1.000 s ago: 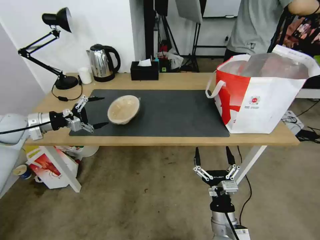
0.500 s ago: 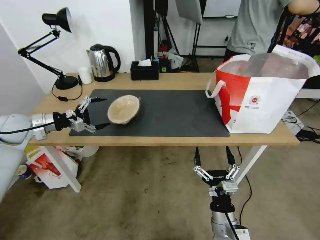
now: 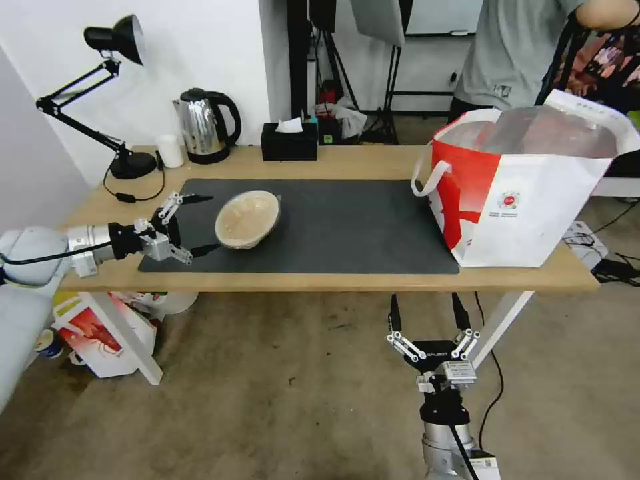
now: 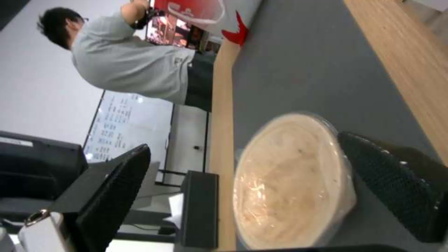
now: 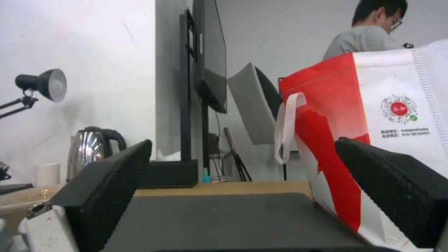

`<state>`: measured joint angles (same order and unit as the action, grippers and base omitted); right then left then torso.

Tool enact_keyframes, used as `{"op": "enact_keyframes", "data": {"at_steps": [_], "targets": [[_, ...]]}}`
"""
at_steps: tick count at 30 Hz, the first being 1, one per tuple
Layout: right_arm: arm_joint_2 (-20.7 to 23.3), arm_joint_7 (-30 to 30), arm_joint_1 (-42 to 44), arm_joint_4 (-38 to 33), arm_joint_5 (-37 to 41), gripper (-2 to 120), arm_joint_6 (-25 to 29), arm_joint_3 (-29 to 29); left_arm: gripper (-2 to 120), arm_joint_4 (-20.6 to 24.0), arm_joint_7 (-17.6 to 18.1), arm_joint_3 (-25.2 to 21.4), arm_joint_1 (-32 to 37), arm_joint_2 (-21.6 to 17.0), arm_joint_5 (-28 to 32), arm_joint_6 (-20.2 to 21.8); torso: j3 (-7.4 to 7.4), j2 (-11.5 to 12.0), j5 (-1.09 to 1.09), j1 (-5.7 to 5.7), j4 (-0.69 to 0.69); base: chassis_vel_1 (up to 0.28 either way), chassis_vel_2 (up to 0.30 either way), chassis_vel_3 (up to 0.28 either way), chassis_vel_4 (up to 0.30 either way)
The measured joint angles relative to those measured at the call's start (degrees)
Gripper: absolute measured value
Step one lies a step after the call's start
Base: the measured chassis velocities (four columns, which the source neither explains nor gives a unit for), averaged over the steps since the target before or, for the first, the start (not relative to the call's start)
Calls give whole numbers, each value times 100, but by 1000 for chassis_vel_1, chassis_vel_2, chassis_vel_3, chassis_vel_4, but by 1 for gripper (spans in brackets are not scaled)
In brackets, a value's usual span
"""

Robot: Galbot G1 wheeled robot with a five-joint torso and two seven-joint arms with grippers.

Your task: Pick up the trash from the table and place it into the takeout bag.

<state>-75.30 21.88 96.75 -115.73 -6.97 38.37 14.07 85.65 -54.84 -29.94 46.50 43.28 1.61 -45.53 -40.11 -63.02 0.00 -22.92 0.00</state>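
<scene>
A beige shallow paper bowl (image 3: 247,218) rests tilted on the dark grey mat (image 3: 347,227) at the left of the table (image 3: 360,163). My left gripper (image 3: 202,225) is open just left of the bowl, one finger behind its rim and one in front, apart from it. The left wrist view has the bowl (image 4: 289,182) between the two open fingers (image 4: 397,182). The takeout bag (image 3: 527,193) stands open at the table's right end, also seen as the bag (image 5: 373,147) in the right wrist view. My right gripper (image 3: 427,313) is held open in front of the table's front edge, higher than the table top.
A black tissue box (image 3: 289,142), a steel kettle (image 3: 205,127), a small white cup (image 3: 171,151) and a black desk lamp (image 3: 113,93) line the table's back edge. A person in a grey shirt (image 3: 513,53) stands behind the bag. Boxes lie on the floor under the table's left end.
My left gripper has moved right toward the bowl, its open fingers now flanking the bowl's left rim. The bowl, bag and right arm have not moved.
</scene>
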Motion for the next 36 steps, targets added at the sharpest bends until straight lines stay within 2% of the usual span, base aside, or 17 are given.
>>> {"op": "enact_keyframes", "data": {"at_steps": [20,36], "targets": [[0,0,0,0,0,100,0,0,100,-227,-97,-33,-13,190,-100,-23,0,0,0,0,0,0,0,0,0],[0,0,0,0,0,100,0,0,100,-362,-132,120,-243,298,-462,-26,0,0,0,0,0,0,0,0,0]]}}
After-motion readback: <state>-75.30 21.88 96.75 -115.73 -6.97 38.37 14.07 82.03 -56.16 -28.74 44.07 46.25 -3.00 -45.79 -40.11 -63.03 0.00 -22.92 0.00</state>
